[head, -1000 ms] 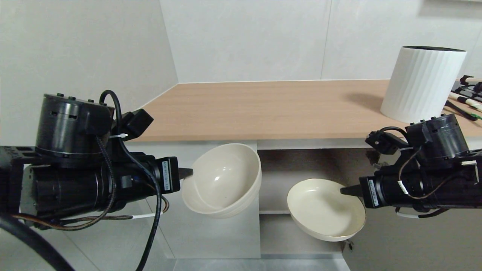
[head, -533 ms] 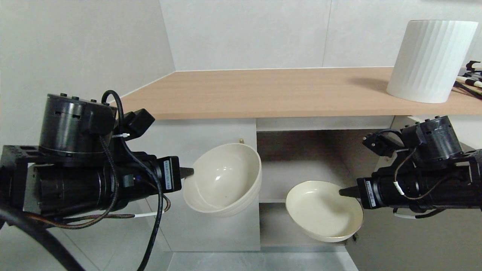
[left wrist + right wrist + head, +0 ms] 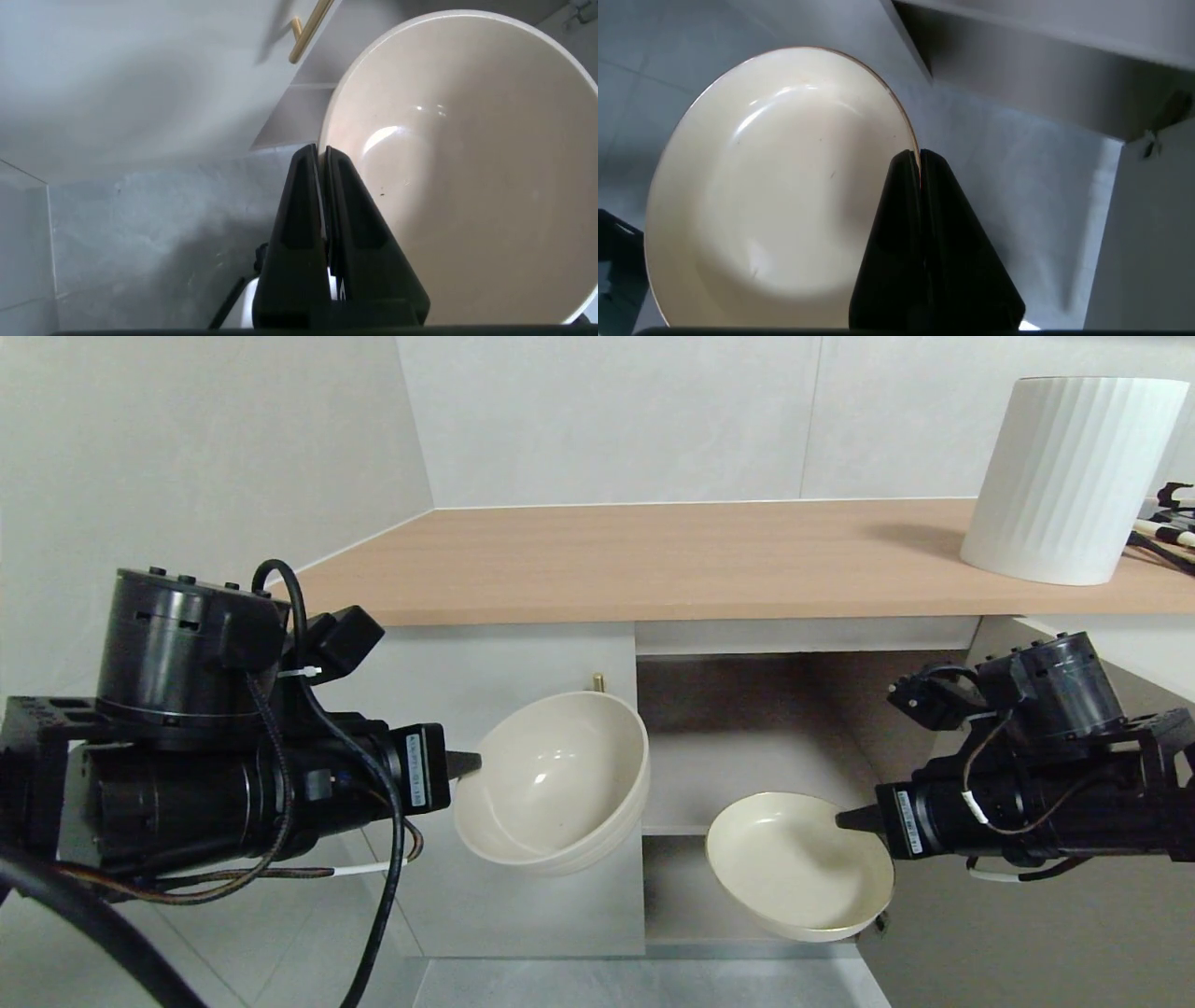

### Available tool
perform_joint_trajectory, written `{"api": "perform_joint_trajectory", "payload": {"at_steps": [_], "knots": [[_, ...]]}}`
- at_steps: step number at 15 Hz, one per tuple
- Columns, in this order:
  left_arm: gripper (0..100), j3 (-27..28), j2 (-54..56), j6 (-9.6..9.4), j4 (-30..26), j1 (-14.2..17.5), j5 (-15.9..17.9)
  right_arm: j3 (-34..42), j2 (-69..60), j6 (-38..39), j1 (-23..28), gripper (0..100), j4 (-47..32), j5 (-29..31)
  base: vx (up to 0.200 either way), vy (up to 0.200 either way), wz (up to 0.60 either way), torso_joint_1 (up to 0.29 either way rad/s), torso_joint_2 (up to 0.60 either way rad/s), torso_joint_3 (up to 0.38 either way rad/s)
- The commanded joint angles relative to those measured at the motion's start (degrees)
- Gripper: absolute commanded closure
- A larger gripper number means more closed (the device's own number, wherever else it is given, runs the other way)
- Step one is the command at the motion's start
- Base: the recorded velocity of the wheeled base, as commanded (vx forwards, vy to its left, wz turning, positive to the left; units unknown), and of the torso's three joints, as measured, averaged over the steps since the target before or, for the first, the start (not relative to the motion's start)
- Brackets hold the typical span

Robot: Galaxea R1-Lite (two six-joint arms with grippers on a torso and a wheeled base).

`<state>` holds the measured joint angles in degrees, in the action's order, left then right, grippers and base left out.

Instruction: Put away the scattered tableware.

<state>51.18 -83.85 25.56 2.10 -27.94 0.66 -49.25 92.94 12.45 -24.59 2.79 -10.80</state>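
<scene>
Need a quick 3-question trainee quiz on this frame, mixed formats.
1. True or false: the left gripper is shut on the rim of the deep bowl.
2. What does the right gripper hold? A) a cup B) the shallow plate C) nothing
3. Fill in: the white ribbed container stands on the ___.
Key: 1 true; 2 B; 3 countertop.

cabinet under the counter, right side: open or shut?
Open: the cabinet compartment and its shelf are exposed behind the plate in the right end effector.
</scene>
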Motion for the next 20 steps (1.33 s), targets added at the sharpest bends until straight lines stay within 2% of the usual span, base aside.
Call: {"api": "perform_joint_trajectory", "payload": {"at_steps": [1,4,6,10,13,16,20], "knots": [[100,-0.02,-0.18,0.01,0.01,-0.01,0.04,-0.23,4.35,-0.67,-0.20,100,0.11,0.08,0.000,0.000,0.00,0.000,0.00,0.000],[100,-0.02,-0.44,0.01,0.01,-0.01,0.04,-0.14,12.62,-0.85,-0.28,100,5.03,1.92,0.000,0.000,0.00,0.000,0.00,0.000],[100,-0.02,-0.53,0.01,0.01,-0.01,0.04,-0.76,21.76,0.12,-0.20,100,11.89,6.76,0.000,0.000,0.00,0.000,0.00,0.000],[100,-0.02,-0.62,0.01,0.01,-0.10,0.13,-7.62,33.97,9.00,0.15,100,19.53,12.30,0.000,0.000,0.00,0.000,0.00,0.000],[100,-0.11,-0.62,0.01,0.01,-0.18,0.13,-12.36,39.86,9.97,1.65,100,23.49,18.01,0.000,0.000,0.00,0.000,0.00,0.000],[100,-0.11,-1.06,0.01,0.01,-0.45,0.04,-14.29,44.17,9.88,2.53,100,31.49,22.75,0.000,0.000,0.00,0.000,0.00,0.000],[100,-0.11,-1.32,0.01,0.01,-0.62,0.04,-18.25,47.77,9.79,4.11,100,33.60,24.95,0.000,0.000,0.00,0.000,0.00,0.000]]}}
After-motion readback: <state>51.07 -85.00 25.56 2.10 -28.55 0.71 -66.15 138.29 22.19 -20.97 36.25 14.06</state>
